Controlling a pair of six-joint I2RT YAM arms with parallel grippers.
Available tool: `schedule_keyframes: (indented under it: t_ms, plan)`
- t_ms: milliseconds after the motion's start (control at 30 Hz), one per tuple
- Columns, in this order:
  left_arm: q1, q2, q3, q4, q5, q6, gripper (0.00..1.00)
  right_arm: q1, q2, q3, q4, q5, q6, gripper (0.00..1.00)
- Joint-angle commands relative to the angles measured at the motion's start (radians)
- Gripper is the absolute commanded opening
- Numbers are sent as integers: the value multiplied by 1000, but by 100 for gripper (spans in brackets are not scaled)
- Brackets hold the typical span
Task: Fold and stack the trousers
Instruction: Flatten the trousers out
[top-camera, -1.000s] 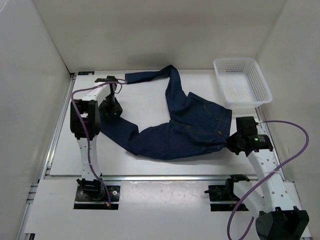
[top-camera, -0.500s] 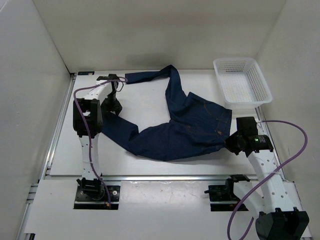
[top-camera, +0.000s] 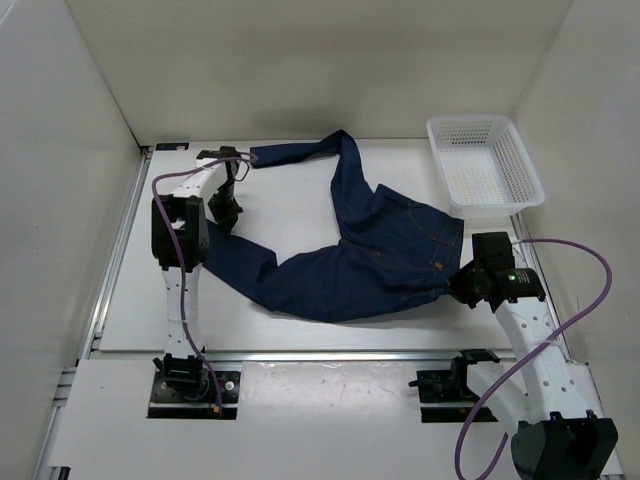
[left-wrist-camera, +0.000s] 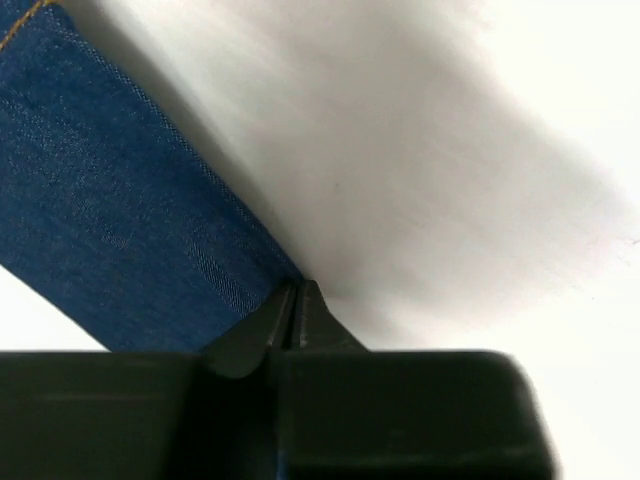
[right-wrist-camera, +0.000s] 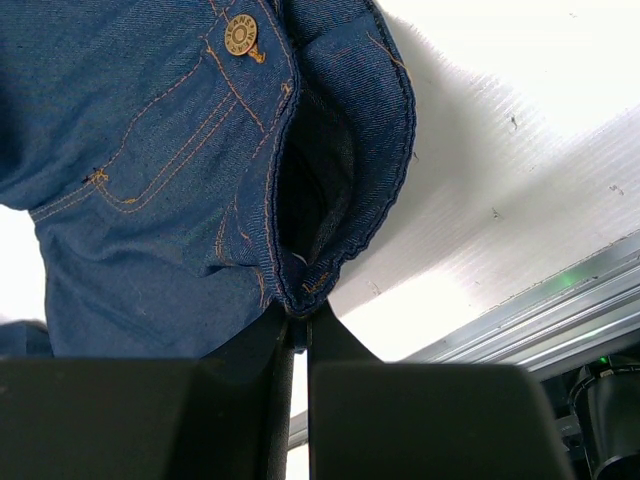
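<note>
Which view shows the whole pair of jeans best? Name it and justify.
Top external: the whole jeans lie spread on the table, both legs and waist in sight. Left wrist shows only one leg's edge at the left pincer; right wrist only the waistband, button and stitching.

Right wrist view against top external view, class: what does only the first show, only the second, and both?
Only the right wrist view shows the lettering on the round metal button. Only the top external view shows the white plastic mesh basket, the left gripper and both long legs. Both show the dark navy-blue denim trousers pinched at the waistband by the right gripper.
</note>
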Motion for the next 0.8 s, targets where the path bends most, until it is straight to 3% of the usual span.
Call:
schedule_keyframes:
  t_ms: [0,200,300,400,467,533,633,767]
  plan:
    - [-3,-66,-84,3,-12,19,11,-4,-9,-3,19,-8,-16,1]
    - [17,-119,-97,18,-30,30,11,-13,12,17,29,3,-25,1]
    - [26,-119,32,-48,-56,48,11,-37,55,80,41,33,-59,1]
    - [40,-95,281,-136,-47,82,11,-98,126,200,87,43,-132,1]
    - [80,-86,476,-172,17,102,11,-155,196,282,96,43,-180,1]
    - [113,-116,543,-181,104,102,11,-184,257,406,84,29,-194,1]
    - [185,-231,474,-136,154,102,11,-185,281,477,47,54,-205,1]
    - [270,-403,130,-40,154,102,11,-197,210,413,35,87,-205,1]
